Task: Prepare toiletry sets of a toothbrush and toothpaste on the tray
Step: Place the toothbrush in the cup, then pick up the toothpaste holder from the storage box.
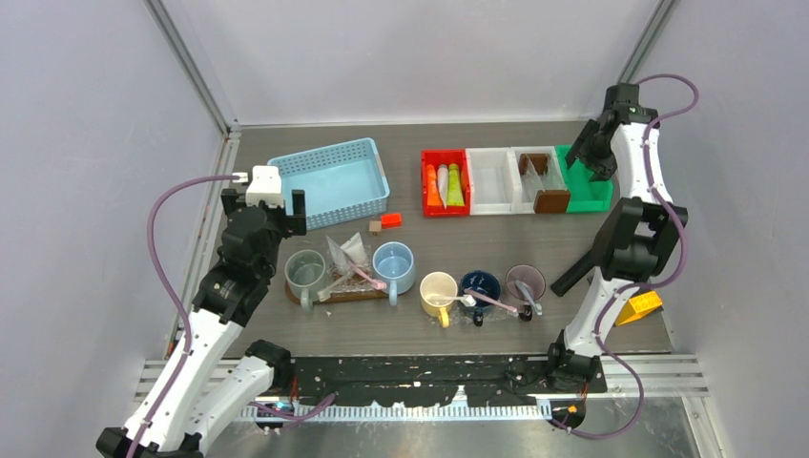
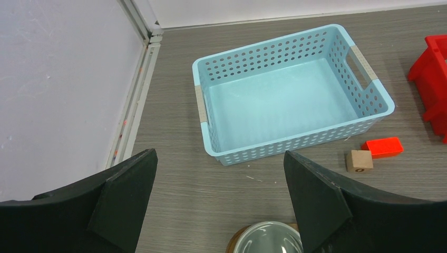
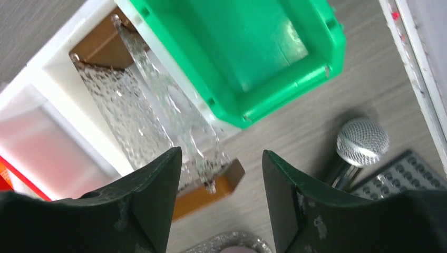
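Toothpaste tubes (image 1: 445, 185) in red bin (image 1: 446, 211), long axis near-far, left of right fingers (image 3: 153, 205), apart, empty; left fingers (image 2: 126, 195) apart too; left gripper slightly nearer.

Robotics lab cell: pale wall panels (image 1: 86, 143) and aluminium posts (image 1: 189, 67) are enclosing a grey table (image 1: 382, 329); cabled left arm (image 1: 224, 291) and right arm (image 1: 625, 239) are sitting at its near edge.

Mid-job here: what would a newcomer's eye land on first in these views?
Five mugs stand in a row, front and centre. Behind them sit a light blue basket on the left and a red bin holding three tubes. The right fingers hang open above the green bin, far right.
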Motion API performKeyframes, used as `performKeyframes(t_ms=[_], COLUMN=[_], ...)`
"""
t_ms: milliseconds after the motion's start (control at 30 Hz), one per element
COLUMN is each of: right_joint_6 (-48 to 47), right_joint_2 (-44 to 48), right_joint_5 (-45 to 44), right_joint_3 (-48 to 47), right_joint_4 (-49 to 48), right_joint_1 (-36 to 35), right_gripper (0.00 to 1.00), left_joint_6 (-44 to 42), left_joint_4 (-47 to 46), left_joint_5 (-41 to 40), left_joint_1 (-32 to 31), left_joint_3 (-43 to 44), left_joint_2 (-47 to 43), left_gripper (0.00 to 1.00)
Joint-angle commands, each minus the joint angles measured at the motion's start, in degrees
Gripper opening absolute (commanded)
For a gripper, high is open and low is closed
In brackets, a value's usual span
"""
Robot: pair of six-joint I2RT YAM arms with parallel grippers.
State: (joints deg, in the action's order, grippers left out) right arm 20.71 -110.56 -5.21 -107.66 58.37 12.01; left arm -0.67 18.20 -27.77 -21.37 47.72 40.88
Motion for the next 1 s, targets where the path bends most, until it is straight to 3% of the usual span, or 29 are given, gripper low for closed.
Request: performKeyframes(t_ms=[0, 200, 800, 967], right_joint_6=[-4.9, -8.1, -10.8, -11.5], right_joint_2=[-4.3, -9.5, -15.7, -14.8], right_joint_5=[7.6, 10.7, 15.6, 11.5], right_joint_3=[-7.3, -12.2, -12.9, -13.2], right_joint_4=[-0.8, 0.5, 1.7, 2.8], right_joint_1=[0.6, 0.6, 0.3, -0.7], right_gripper=[0.62, 0.61, 0.48, 0.36], left_joint_6=[-0.1, 0.1, -0.1, -0.2], left_joint_4=[-3.3, -3.2, -3.2, -3.2], left_joint_5=[0.4, 0.9, 0.6, 0.4], left_joint_1=[-0.3, -0.3, -0.2, -0.2], left_joint_3=[0.1, 0.1, 0.0, 0.0], left_joint_2=[0.4, 1.1, 1.0, 0.5], left_gripper=[0.93, 0.93, 0.93, 0.93])
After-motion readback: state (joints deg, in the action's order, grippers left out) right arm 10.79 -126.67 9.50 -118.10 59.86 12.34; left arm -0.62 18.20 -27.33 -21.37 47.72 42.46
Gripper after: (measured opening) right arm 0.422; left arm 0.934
